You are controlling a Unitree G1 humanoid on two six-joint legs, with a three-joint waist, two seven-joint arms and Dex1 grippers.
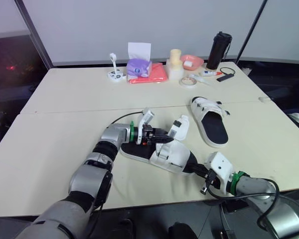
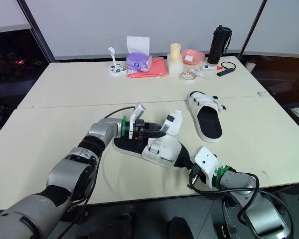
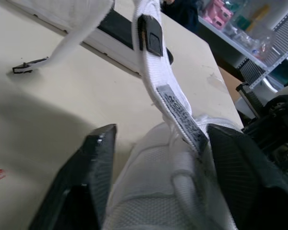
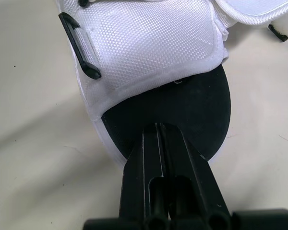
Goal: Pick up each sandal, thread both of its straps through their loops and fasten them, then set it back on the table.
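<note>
Your near sandal [image 1: 172,157] lies flat toward the table's [image 1: 65,114] 6 o'clock edge. Your left gripper [image 1: 164,134] reaches in from 9 o'clock, its fingers [image 3: 93,167] open either side of a raised white strap [image 1: 181,127]. Your right gripper [image 1: 197,168] sits at the sandal's 4 o'clock end, fingers [image 4: 153,158] pressed together, tips on the black footbed [image 4: 192,110]. The other sandal [image 1: 212,122] rests at 2 o'clock, apart.
</note>
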